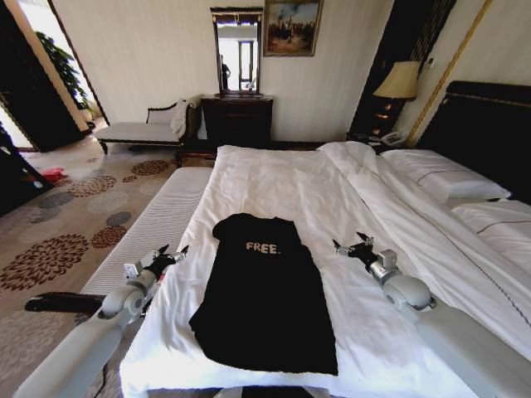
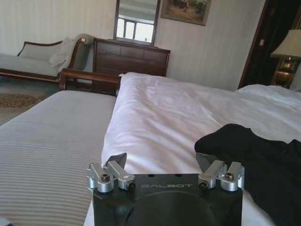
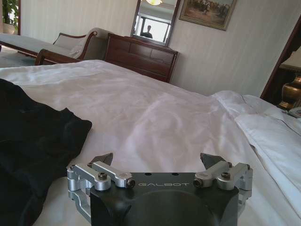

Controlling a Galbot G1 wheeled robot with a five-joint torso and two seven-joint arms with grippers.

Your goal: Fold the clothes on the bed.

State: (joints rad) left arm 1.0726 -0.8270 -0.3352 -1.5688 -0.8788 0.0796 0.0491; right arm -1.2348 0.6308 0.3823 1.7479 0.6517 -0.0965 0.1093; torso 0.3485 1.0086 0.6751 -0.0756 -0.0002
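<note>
My left gripper (image 1: 176,255) and right gripper (image 1: 347,246) flank the T-shirt (image 1: 261,290) on the bed (image 1: 274,178), jaws apart — I should pinch matching edges evenly.

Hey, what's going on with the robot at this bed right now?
A black T-shirt lies flat on the bed's white duvet, lettering facing up. The left pincer and right pincer hover open on either side of it, near the shoulders. Neither touches the fabric, and no cross fold is made yet.
</note>
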